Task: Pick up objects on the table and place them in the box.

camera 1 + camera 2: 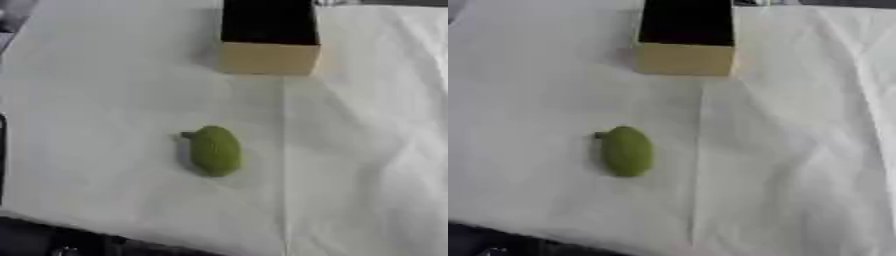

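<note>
Green oval object (213,151) with short stem lay alone mid-table on white cloth (367,150), well apart from open tan box (269,42) at far edge; not yet picked, likely waiting for a reach. No hand in either view, so finger state impossible to tell. Left eye view alone showed dark strip (3,155) at left edge; otherwise same.

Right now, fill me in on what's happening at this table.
Nothing is being handled. A green, oval, fruit-like object with a short stem lies alone on the white cloth-covered table. The tan cardboard box with a dark interior stands open at the far side, well apart from it. Neither robot hand is in view, so the object is not yet picked up.
</note>
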`<state>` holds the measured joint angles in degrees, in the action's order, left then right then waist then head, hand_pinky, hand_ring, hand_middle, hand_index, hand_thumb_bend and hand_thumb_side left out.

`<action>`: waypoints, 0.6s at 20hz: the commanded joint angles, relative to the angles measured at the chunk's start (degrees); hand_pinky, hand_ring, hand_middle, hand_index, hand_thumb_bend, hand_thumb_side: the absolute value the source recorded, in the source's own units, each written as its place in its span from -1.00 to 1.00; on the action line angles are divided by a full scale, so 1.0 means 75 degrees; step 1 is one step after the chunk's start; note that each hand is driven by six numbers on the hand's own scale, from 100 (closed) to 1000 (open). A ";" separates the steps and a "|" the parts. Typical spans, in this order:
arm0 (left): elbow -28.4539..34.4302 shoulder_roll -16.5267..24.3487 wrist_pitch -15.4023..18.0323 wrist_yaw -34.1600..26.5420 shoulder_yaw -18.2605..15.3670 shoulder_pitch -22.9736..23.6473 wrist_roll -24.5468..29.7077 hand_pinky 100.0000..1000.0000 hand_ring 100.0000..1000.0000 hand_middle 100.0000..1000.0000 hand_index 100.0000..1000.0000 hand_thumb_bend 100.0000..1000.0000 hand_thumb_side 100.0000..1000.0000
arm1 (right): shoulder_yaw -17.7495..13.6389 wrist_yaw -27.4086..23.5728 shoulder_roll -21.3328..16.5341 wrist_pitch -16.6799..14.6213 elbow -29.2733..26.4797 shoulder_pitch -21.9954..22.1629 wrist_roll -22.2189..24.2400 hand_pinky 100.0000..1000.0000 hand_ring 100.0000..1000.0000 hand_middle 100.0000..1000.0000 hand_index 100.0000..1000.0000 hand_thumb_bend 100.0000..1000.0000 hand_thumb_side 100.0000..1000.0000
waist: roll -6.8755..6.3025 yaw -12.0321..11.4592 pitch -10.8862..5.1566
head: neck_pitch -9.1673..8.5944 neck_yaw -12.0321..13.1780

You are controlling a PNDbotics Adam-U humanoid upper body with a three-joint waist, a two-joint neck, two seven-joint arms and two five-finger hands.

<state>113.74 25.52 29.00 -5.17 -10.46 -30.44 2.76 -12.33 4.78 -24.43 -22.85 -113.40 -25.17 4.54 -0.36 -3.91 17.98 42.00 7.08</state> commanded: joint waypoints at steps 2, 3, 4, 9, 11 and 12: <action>0.0114 0.0089 0.0009 0.0139 -0.0050 -0.0142 -0.0051 0.18 0.05 -0.05 0.70 -0.28 -0.62 | -0.0038 -0.0048 -0.0128 0.0000 -0.0159 -0.0053 0.0011 0.74 0.76 0.13 0.53 -1.00 -0.76 | -0.0016 0.0018 -0.0167 | -0.0045 0.0227; 0.0114 0.0082 0.0015 0.0114 -0.0030 -0.0145 -0.0047 0.18 0.05 -0.05 0.69 -0.28 -0.62 | -0.0039 -0.0045 -0.0129 0.0001 -0.0159 -0.0050 0.0012 0.74 0.76 0.13 0.53 -1.00 -0.76 | -0.0015 0.0018 -0.0165 | -0.0059 0.0249; 0.0114 0.0072 0.0018 0.0052 -0.0007 -0.0147 -0.0024 0.18 0.04 -0.05 0.67 -0.28 -0.61 | -0.0040 -0.0043 -0.0128 0.0001 -0.0159 -0.0051 0.0014 0.74 0.76 0.13 0.53 -1.00 -0.76 | -0.0014 0.0018 -0.0163 | -0.0075 0.0259; 0.0114 0.0041 0.0068 -0.0453 -0.0018 -0.0160 0.0337 0.21 0.06 -0.02 0.42 -0.25 -0.56 | -0.0040 -0.0040 -0.0127 -0.0005 -0.0159 -0.0051 0.0019 0.74 0.76 0.13 0.54 -1.00 -0.76 | -0.0009 0.0010 -0.0161 | -0.0150 0.0139; 0.0114 0.0045 0.0116 -0.0609 -0.0069 -0.0125 0.0425 0.20 0.04 -0.05 0.34 -0.24 -0.55 | -0.0047 -0.0038 -0.0127 -0.0006 -0.0159 -0.0050 0.0011 0.74 0.76 0.13 0.54 -1.00 -0.76 | -0.0008 0.0009 -0.0159 | -0.0224 -0.0008; 0.0114 0.0050 0.0116 -0.0682 -0.0096 -0.0097 0.0436 0.20 0.04 -0.06 0.29 -0.22 -0.56 | -0.0050 -0.0035 -0.0127 -0.0007 -0.0159 -0.0050 0.0009 0.74 0.76 0.13 0.54 -1.00 -0.76 | -0.0007 0.0009 -0.0157 | -0.0274 -0.0087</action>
<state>113.74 25.02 29.74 -9.31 -10.46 -30.70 5.54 -12.33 4.66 -24.43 -22.82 -113.40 -25.14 4.63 -0.39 -3.86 17.97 40.85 7.00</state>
